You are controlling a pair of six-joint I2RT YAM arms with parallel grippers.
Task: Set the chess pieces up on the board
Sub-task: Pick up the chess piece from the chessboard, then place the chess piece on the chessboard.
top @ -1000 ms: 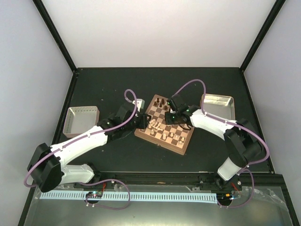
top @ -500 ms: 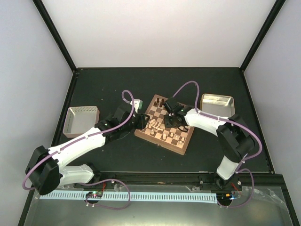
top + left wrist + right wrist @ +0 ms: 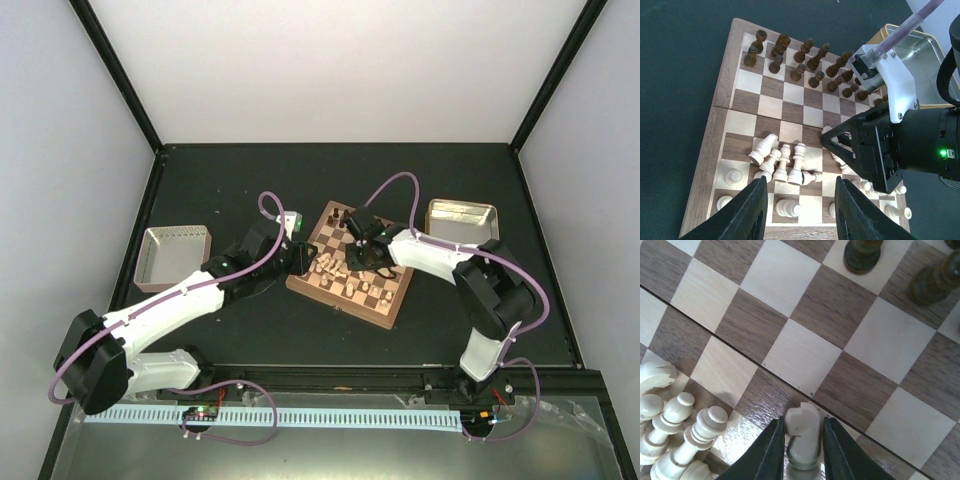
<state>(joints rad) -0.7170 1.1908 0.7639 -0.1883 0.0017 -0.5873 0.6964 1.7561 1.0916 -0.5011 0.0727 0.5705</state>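
Observation:
The board (image 3: 340, 303) lies at the table's middle, turned at an angle. Dark pieces (image 3: 797, 72) stand in its far rows. Cream pieces (image 3: 785, 162) crowd the near rows, several lying on their sides. My right gripper (image 3: 358, 258) is low over the board's middle, its fingers (image 3: 775, 450) pressed on both sides of a cream knight (image 3: 802, 427) that lies on its side on the board. My left gripper (image 3: 800, 215) is open and empty above the board's near-left edge, beside the toppled cream pieces; in the top view it (image 3: 305, 258) sits at the board's left side.
A metal tray (image 3: 175, 258) stands left of the board and another (image 3: 462, 222) to its right. The two grippers are close together over the board.
My right gripper has moved only slightly left over the board, towards the cream pieces and the left gripper. The left arm has hardly moved.

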